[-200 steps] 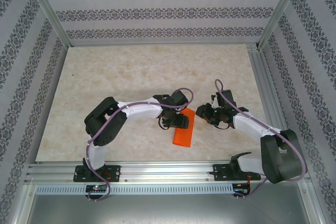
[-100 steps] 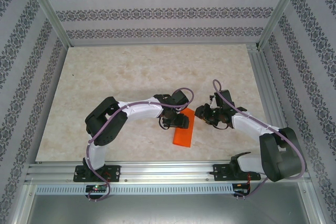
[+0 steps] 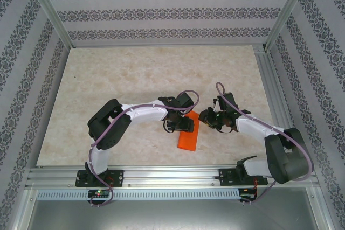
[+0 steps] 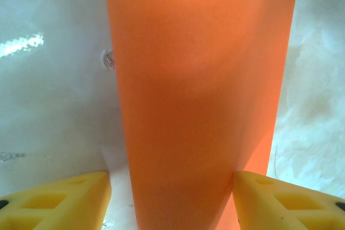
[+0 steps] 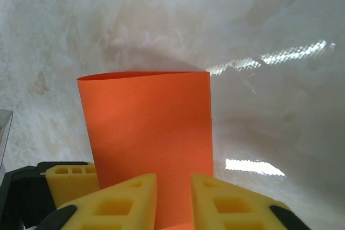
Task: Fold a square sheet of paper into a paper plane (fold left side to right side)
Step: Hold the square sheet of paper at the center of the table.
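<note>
Your square sheet of paper (image 3: 188, 136) lies just below the middle of the top view as a long, narrow orange band, tilted a little, on the table (image 3: 135, 74). Judging by that shape, the side-to-side folding is at least partly done, since the sheet is no plain square. What you have left, as far as I can judge, is everything that makes a plane: no pointed nose or wing crease shows. In the left wrist view the band runs up the centre of the frame. The left gripper (image 3: 180, 124) stands open astride it, one yellow finger (image 4: 56, 200) at lower left and the other at lower right, each just beside a long edge. Whether they touch the paper you cannot tell. The right gripper (image 3: 208, 118) sits by the band's upper right end in the top view. In the right wrist view its jaws are drawn close, with a slim gap at bottom centre where orange shows, and the paper's far edge arches slightly in mid-frame. Whether those pads actually pinch the sheet cannot be told.
</note>
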Motion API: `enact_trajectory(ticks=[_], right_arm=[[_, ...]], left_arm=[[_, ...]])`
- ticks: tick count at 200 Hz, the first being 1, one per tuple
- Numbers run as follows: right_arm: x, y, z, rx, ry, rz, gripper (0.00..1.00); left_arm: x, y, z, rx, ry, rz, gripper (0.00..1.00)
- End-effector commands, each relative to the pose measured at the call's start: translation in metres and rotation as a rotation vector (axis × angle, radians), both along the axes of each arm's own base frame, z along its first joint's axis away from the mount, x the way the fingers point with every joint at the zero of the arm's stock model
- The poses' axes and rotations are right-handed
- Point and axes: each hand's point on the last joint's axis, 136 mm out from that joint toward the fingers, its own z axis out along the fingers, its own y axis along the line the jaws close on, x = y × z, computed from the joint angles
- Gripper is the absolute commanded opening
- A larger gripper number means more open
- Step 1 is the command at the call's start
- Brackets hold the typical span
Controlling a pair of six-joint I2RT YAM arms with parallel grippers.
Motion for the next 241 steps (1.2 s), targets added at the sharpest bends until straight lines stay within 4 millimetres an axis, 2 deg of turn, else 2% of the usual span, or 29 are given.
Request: enact_trajectory(ticks=[1,52,97,178,205,241], right_arm=[[0.003,0.006,-0.002,0.011,-0.002,0.000,0.20],[0.005,0.015,-0.007,0.009,0.012,0.019,0.15],[0.003,0.019,-0.017,-0.018,0.041,0.032,0.15],[-0.008,0.011,-0.037,-0.123,0.102,0.056,0.15],[-0.011,0.007,-0.042,-0.144,0.118,0.055,0.15],[-0.013,0.008,-0.045,-0.146,0.127,0.064,0.15]], left_arm=[[-0.012,-0.015,-0.022,-0.004,0.011,-0.066,0.64],[-0.013,-0.016,-0.022,-0.003,0.012,-0.067,0.64],[-0.012,-0.016,-0.021,-0.004,0.011,-0.068,0.64],[-0.013,-0.015,-0.021,-0.003,0.007,-0.066,0.64],[-0.011,-0.014,-0.016,-0.004,-0.009,-0.065,0.64],[-0.007,-0.012,0.001,-0.016,-0.042,-0.064,0.65]])
